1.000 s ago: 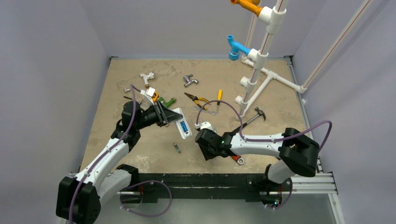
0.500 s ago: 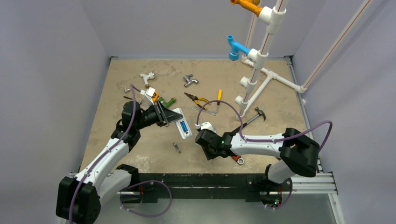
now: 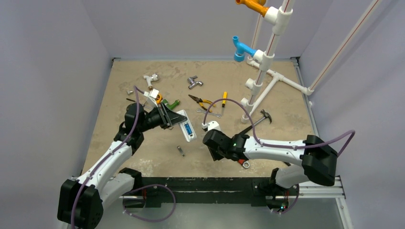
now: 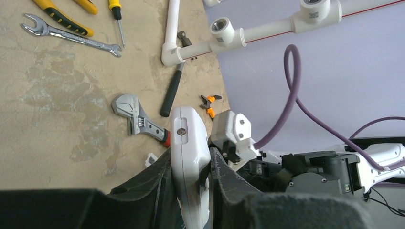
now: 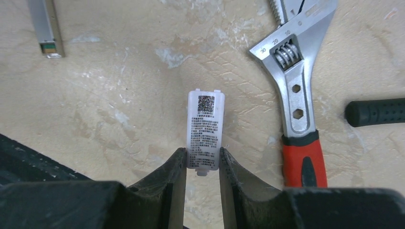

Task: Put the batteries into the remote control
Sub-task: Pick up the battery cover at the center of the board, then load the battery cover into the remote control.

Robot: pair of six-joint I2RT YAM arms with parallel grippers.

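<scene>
The left claw [image 4: 191, 164] is clenched on the remote control [image 4: 187, 136], a smooth white plastic slab with rounded corners. It stands between the claw's dark, matte fingers at the bottom centre of the left wrist view. In the overhead view the remote sits left of centre with its open back turned toward the camera. The blue batteries [image 3: 188, 129] show inside the recess, though how many cannot be told.

The right claw [image 5: 202, 157] is grasping a cover [image 5: 204, 124], a thin white plastic rectangle with small tabs at both ends. Its label carries a square printed code and fine text. Both black fingers press its lower sides, low in the centre of the right wrist view.

Beneath it the desk [image 5: 119, 95] is tan and mottled, with pale, stone-like patches. Just right of the cover lies an adjustable wrench [image 5: 293, 95] of bright steel with a red grip. A black dimpled hammer handle [image 5: 375, 112] reaches in from the right edge. A slim silvery metal piece [image 5: 45, 28] lies at upper left.
</scene>
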